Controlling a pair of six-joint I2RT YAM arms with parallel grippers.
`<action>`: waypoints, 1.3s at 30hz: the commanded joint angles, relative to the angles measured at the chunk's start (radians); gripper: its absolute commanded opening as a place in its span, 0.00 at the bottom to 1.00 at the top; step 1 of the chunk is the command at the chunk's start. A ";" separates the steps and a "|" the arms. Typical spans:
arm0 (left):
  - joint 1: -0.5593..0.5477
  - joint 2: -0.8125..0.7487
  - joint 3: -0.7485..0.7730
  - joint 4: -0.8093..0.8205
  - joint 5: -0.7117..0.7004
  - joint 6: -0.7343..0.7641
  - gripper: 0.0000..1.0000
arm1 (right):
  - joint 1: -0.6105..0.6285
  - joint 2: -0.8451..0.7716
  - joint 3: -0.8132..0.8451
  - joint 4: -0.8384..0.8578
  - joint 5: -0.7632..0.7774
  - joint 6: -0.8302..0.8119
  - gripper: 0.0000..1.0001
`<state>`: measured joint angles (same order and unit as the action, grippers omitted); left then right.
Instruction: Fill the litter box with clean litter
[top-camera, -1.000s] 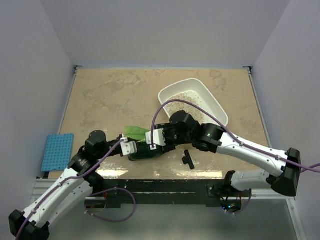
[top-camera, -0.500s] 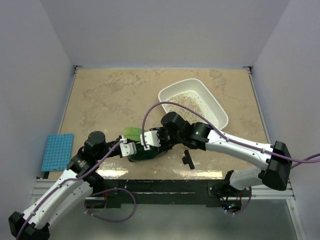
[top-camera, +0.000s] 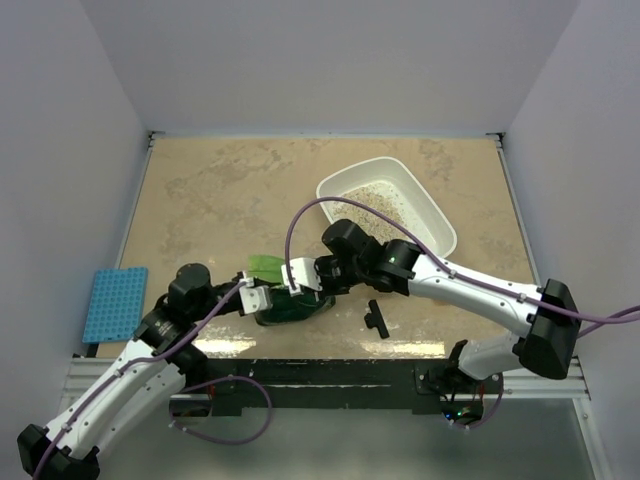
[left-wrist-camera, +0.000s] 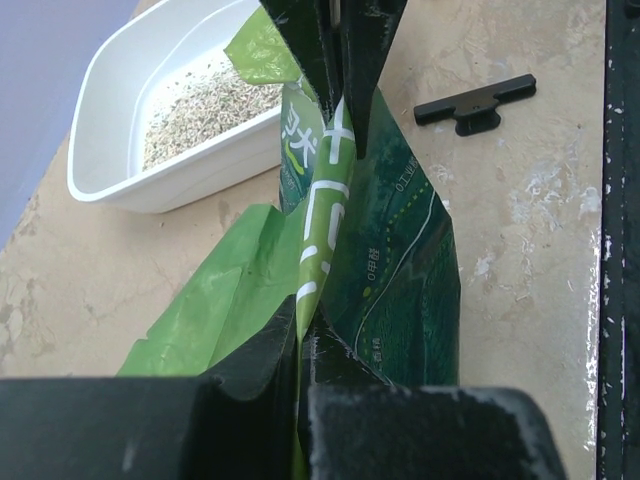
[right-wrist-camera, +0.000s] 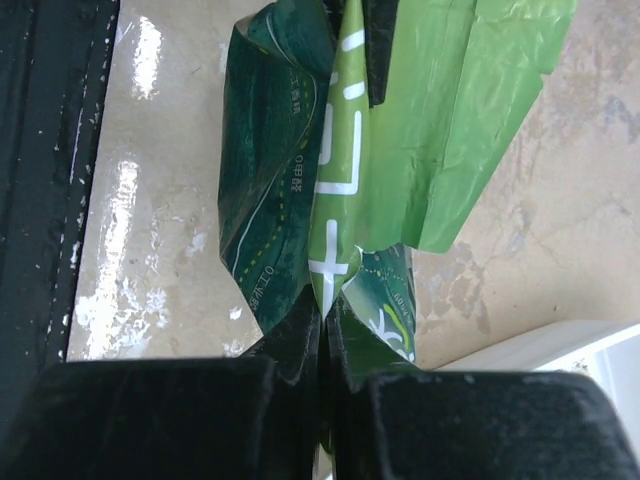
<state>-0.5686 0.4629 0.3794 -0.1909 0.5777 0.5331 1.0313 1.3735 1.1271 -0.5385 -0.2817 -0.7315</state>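
Green film, thin and crinkled, is all either arm has hold of. The crumpled green plastic bag (top-camera: 290, 302) lies at the near middle of the worktop (top-camera: 210, 190). The left claw (left-wrist-camera: 300, 345) is pinched tight on one fold, and the right claw (right-wrist-camera: 322, 322) is clamped on the opposite edge.

To my eye the danger is in that grip. If the arms pull apart, the film could tear or slide out. If the bag tips too soon, grains would land on the worktop short of the white shallow plastic tray (top-camera: 437, 222), which sits close behind it, just right of the middle. The pale speckled litter (top-camera: 375, 205) only partly covers its floor. A small black plastic clip (top-camera: 377, 319) just right of the bag could get swept aside.

The mottled tan surface shines wetly along its near edge. Plain pale walls close in three sides, and a blue pegged rack (top-camera: 115, 303) sits at the near left.
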 joint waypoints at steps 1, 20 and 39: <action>0.001 0.048 0.139 0.168 0.069 -0.004 0.16 | -0.005 0.036 0.027 -0.071 -0.062 0.070 0.00; -0.195 0.375 0.362 -0.042 0.105 -0.099 0.49 | -0.114 -0.180 -0.133 0.153 0.029 0.262 0.00; -0.197 0.427 0.316 0.019 -0.067 -0.142 0.51 | -0.117 -0.226 -0.159 0.184 0.044 0.288 0.00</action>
<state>-0.7616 0.8490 0.7055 -0.2195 0.4679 0.4339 0.9257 1.2011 0.9531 -0.4385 -0.2783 -0.4641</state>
